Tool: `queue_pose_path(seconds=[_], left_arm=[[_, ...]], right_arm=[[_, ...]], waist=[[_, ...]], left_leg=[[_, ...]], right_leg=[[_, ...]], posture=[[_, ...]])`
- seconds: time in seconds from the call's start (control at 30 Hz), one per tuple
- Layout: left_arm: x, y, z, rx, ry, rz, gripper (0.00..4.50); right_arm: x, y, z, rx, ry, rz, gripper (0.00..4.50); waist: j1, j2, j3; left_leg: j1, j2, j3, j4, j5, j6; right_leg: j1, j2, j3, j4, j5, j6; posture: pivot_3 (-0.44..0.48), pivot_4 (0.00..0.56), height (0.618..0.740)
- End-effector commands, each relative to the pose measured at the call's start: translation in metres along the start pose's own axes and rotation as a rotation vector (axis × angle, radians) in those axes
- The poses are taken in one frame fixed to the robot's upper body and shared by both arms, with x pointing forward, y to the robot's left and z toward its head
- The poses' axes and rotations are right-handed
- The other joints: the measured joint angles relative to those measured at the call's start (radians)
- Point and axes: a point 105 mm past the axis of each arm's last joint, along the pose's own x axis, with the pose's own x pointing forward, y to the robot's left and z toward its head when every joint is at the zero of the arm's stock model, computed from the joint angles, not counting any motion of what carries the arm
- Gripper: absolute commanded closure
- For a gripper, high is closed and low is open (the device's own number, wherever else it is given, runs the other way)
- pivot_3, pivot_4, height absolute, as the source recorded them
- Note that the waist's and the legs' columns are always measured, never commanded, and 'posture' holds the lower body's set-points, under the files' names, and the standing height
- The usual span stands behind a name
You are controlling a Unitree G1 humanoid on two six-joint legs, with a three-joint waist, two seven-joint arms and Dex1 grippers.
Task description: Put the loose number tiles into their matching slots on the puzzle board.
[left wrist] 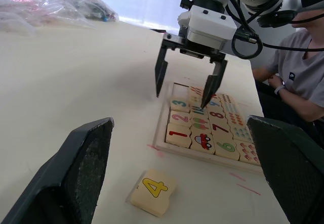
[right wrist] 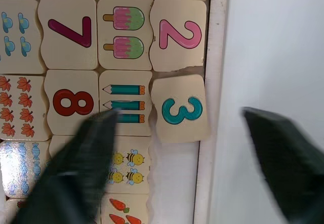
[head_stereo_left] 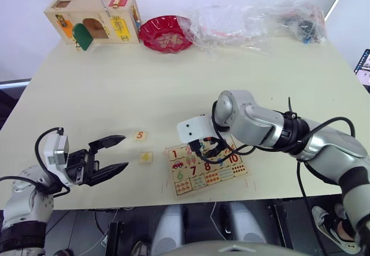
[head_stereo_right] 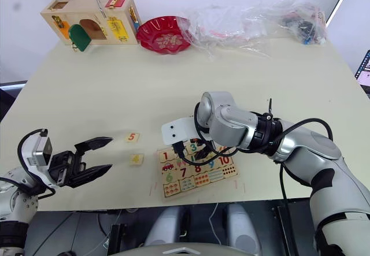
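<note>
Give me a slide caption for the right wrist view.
Open right gripper hovers over the slightly crooked 3 tile on the puzzle board.

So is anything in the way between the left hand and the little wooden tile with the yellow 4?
No. The open left hand faces the pale wooden tile with the yellow 4 across bare table. Nothing lies between them.

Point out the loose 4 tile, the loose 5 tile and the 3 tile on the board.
4 tile (left wrist: pixel 153 190), left wrist view, on the yellow digit.
5 tile (head_stereo_left: pixel 139 135), left eye view, tile's middle.
3 tile (right wrist: pixel 181 109), right wrist view, on the teal digit.
</note>
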Motion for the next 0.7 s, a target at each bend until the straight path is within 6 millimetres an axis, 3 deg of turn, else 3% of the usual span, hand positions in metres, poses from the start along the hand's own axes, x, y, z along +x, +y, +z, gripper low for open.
queue_pose_path(seconds=[0.03,0.27,0.37,0.53,0.67,0.7], left_arm=[[-0.002,-0.003,0.009,0.042,-0.016,-0.023,0.0],[-0.004,-0.003,0.01,0.044,-0.017,-0.018,0.0],[-0.004,-0.002,0.01,0.047,-0.019,-0.016,0.0],[-0.005,-0.002,0.009,0.044,-0.021,-0.009,0.0],[-0.006,-0.001,0.009,0.044,-0.022,-0.005,0.0],[-0.006,-0.001,0.009,0.044,-0.022,-0.005,0.0]], right_arm=[[-0.012,-0.007,0.007,-0.005,-0.059,-0.061,0.05],[-0.046,-0.004,0.03,0.086,-0.384,-0.08,0.05],[-0.057,-0.008,0.028,0.116,-0.501,-0.126,0.05],[-0.059,-0.016,0.01,0.183,-0.536,-0.191,0.05],[-0.05,-0.012,0.004,0.217,-0.544,-0.175,1.99],[-0.048,-0.013,0.003,0.226,-0.541,-0.176,2.15]], waist=[[0.0,0.0,0.0],[0.001,0.0,0.0],[0.001,-0.001,0.0],[0.002,-0.001,0.0],[0.0,-0.001,0.0],[0.001,-0.001,0.0]], left_leg=[[0.0,0.0,0.0,0.0,0.0,0.0],[0.0,0.0,0.0,0.0,0.0,0.0],[0.0,0.0,0.0,0.0,0.0,0.0],[0.0,0.0,0.0,0.0,0.0,0.0],[0.0,0.0,0.0,-0.001,0.0,0.0],[0.0,0.0,0.0,-0.001,0.0,0.0]], right_leg=[[0.0,0.0,0.0,0.0,0.0,0.0],[0.0,0.0,0.0,-0.001,0.0,0.0],[0.0,0.0,0.0,0.0,0.0,0.0],[0.001,-0.001,0.0,0.0,0.0,0.0],[0.001,0.0,0.0,-0.001,0.0,0.0],[0.0,0.0,0.0,-0.001,0.0,0.0]], posture=[[0.0,0.15,0.74],[0.0,0.15,0.74],[0.0,0.15,0.74],[0.0,0.15,0.74],[0.0,0.15,0.74],[0.0,0.15,0.74]])
